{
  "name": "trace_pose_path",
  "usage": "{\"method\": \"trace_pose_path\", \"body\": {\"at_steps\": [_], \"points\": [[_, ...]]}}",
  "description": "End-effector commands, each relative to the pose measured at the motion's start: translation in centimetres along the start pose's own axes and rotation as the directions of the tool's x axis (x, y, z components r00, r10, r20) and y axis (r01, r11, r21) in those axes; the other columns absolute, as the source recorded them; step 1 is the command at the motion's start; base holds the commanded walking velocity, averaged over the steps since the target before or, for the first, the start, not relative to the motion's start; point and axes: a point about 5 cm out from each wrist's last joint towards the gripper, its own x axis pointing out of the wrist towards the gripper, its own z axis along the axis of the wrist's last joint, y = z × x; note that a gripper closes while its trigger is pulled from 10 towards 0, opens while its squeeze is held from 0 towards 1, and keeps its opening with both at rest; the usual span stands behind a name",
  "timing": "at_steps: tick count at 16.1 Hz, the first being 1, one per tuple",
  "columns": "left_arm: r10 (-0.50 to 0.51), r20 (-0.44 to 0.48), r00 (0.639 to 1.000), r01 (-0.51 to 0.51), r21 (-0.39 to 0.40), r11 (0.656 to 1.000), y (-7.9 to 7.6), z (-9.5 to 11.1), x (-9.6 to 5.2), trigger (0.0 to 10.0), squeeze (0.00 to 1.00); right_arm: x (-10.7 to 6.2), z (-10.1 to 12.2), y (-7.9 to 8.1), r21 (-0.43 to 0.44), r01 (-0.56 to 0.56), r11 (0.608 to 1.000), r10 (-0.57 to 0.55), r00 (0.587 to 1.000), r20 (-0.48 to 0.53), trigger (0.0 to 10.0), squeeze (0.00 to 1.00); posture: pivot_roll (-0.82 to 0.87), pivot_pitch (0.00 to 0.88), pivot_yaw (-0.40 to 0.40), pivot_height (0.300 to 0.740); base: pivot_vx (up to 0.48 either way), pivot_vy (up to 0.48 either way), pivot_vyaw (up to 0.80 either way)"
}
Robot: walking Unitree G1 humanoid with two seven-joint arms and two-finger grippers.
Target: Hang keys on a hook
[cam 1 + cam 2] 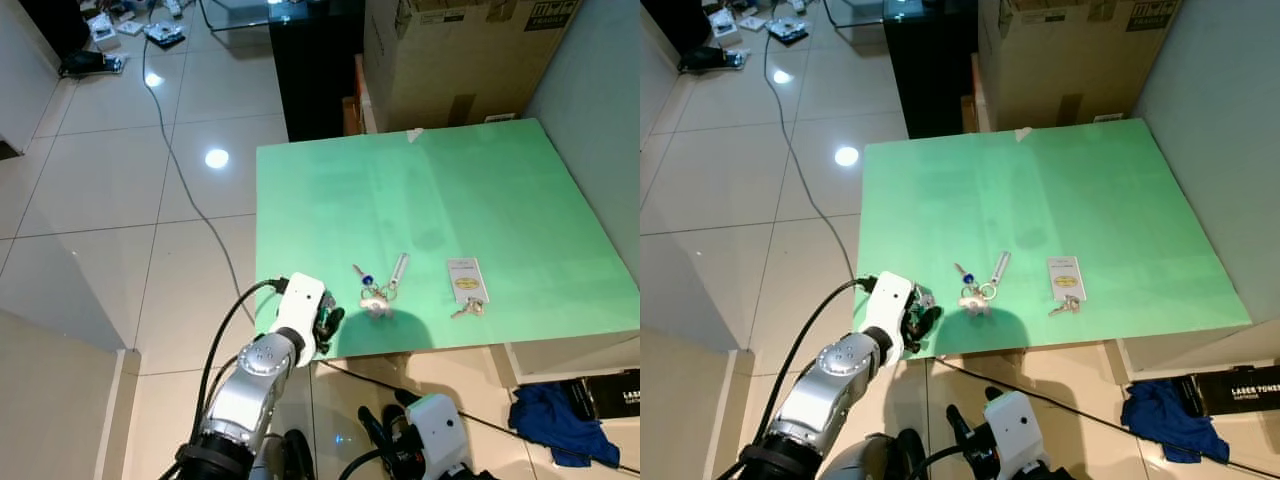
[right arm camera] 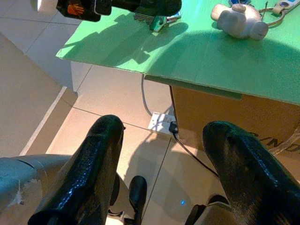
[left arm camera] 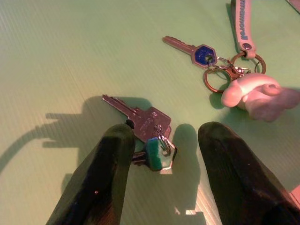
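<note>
A small bunch of keys with a green cap (image 3: 151,123) lies at the front left corner of the green table (image 1: 450,200). My left gripper (image 1: 328,322) is low over that corner, open, its fingers (image 3: 110,159) on either side of the bunch. A second bunch (image 1: 375,295) with a blue-headed key (image 3: 205,54), a strap and a white figurine (image 3: 251,91) lies just to the right. Farther right is a key on a white tag (image 1: 466,280). My right gripper (image 2: 161,133) hangs open in front of the table's front edge, over the floor.
A large cardboard box (image 1: 450,50) and a black cabinet (image 1: 310,60) stand behind the table. A grey wall runs along the table's right side. A cable (image 1: 185,190) trails over the tiled floor on the left. A blue cloth (image 1: 550,420) and a black box (image 1: 610,395) lie at the bottom right.
</note>
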Motion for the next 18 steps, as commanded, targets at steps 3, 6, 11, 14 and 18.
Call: {"method": "trace_pose_path", "body": {"at_steps": [3,6,11,14,18], "points": [[-0.009,-0.05,0.999,0.008,-0.026,1.0,-1.2,-1.2,0.6,10.0,0.0,-0.3,0.0,0.6,0.002,-0.014,1.0,0.014,1.0,-0.004,10.0,0.0,-0.28,0.249,0.11,0.727,0.0,0.0,0.0],[0.002,-0.068,0.998,-0.002,-0.001,1.0,-2.2,-1.9,1.7,8.6,0.0,-0.4,0.0,0.6,0.003,-0.016,1.0,0.016,1.0,-0.006,10.0,0.0,-0.28,0.252,0.108,0.727,0.0,0.0,0.0],[-0.013,-0.079,0.997,0.014,0.012,1.0,-3.7,-2.5,3.0,0.0,0.0,-0.4,0.1,0.6,0.002,-0.015,1.0,0.015,1.0,-0.006,10.0,0.0,-0.29,0.256,0.108,0.727,0.0,0.0,0.0],[-0.002,-0.055,0.998,0.002,0.004,1.0,-2.5,-2.2,2.9,0.0,0.0,-0.6,0.0,0.6,0.003,-0.007,1.0,0.007,1.0,-0.01,10.0,0.0,-0.29,0.255,0.115,0.727,0.0,0.0,0.0],[0.059,-0.015,0.998,-0.06,-0.037,0.998,0.7,-1.8,2.1,0.0,0.0,-0.5,0.0,0.4,0.004,-0.002,1.0,0.002,1.0,-0.012,10.0,0.0,-0.28,0.256,0.115,0.727,0.0,0.0,0.0]]}}
